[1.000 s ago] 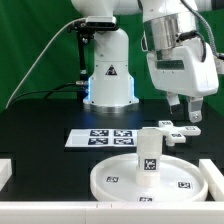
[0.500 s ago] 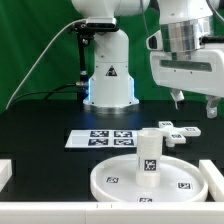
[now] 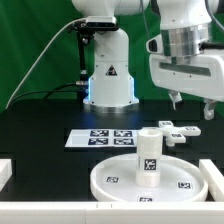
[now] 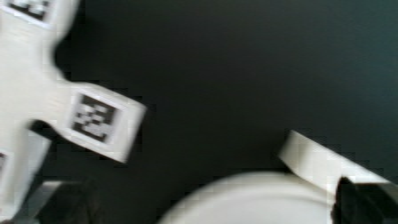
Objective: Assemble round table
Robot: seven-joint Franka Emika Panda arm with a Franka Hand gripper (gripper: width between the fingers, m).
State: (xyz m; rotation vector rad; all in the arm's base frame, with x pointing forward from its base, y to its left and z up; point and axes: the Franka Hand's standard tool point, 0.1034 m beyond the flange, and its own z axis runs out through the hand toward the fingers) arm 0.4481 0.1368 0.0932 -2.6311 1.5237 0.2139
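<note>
The wide round disc [image 3: 118,181] lies at the front of the black table, tags on its face. The short thick leg [image 3: 148,152] stands upright on it. The small lobed foot [image 3: 174,132] lies just behind the disc, on the exterior view's right. My gripper [image 3: 194,103] hangs open in the air above and to the right of the foot, holding nothing. In the wrist view the foot [image 4: 50,85] shows several tags. A rounded white surface [image 4: 267,200] lies between my dark fingertips [image 4: 365,198]; I cannot tell which part it is.
The marker board [image 3: 102,139] lies flat behind the disc, in front of the robot's white base [image 3: 108,75]. White blocks stand at the front left edge [image 3: 5,172] and the front right edge [image 3: 214,172]. A green backdrop closes the rear.
The gripper has sunk slightly and shifted toward the exterior view's right, away from the foot, and is still moving. The parts have not moved.
</note>
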